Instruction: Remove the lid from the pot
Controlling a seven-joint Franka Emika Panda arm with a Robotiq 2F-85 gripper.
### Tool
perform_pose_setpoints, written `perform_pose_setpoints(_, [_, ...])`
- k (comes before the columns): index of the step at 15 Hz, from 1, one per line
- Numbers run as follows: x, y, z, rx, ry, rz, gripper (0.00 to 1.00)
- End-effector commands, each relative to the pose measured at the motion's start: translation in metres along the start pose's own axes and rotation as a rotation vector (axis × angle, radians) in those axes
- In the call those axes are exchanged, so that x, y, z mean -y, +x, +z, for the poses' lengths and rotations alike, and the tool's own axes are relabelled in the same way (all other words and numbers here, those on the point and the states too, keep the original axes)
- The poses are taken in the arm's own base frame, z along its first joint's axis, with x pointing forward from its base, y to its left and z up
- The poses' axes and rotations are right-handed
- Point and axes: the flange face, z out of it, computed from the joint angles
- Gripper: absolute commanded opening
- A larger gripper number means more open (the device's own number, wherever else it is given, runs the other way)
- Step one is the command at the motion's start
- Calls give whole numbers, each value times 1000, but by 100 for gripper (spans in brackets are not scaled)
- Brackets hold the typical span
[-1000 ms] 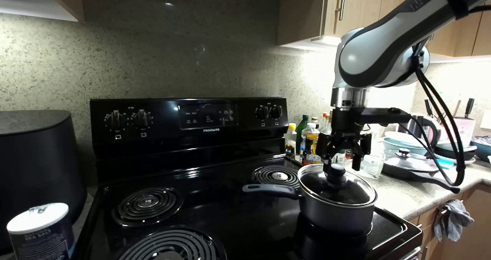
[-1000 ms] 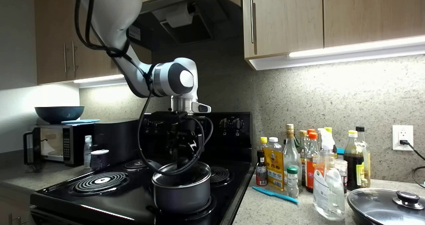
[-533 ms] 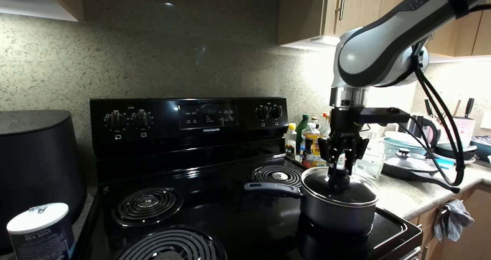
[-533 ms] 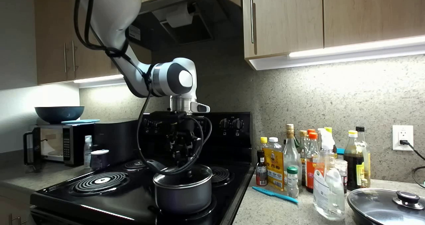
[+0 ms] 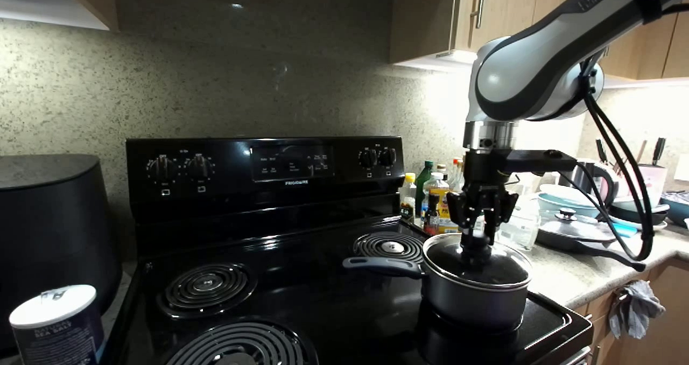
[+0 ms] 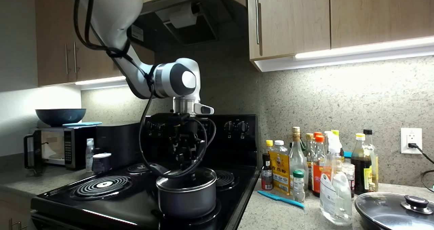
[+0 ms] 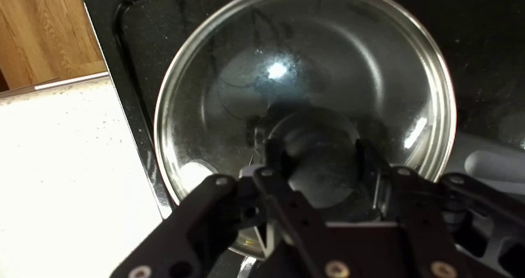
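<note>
The dark grey pot stands on a front burner of the black stove, its handle pointing toward the stove's middle. On its rim rests the glass lid with a shiny metal edge; whether it is raised at all I cannot tell. My gripper points straight down over the lid's centre, shut on the dark knob. In the wrist view one finger presses against each side of that knob. Cables partly cover the gripper and lid in an exterior view.
Bottles crowd the counter beside the stove, near a blue knife and a lidded pan. Behind rises the control panel. A salt canister and a big black appliance stand at the opposite side.
A second ago the fingers stood wide around the knob; they have since closed on it. The pot and lid shifted slightly as the fingers closed. Over the last half second the arm has barely moved.
</note>
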Motion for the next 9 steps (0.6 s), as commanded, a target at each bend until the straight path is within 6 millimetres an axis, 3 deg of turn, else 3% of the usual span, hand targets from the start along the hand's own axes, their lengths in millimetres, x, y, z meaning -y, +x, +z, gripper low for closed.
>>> perform_pose_setpoints(1, [6,-31,-41,-79,53,0,23])
perform_pose_setpoints(4, [11,-53,-74,-99,93,-17,23])
perform_pose_setpoints(5, [12,-26,-51,-78,56,-6,48])
perform_pose_setpoints(7, [14,-41,-69,-93,72,-10,48])
perform_pose_setpoints(9, [13,-48,-72,-99,75,-9,48])
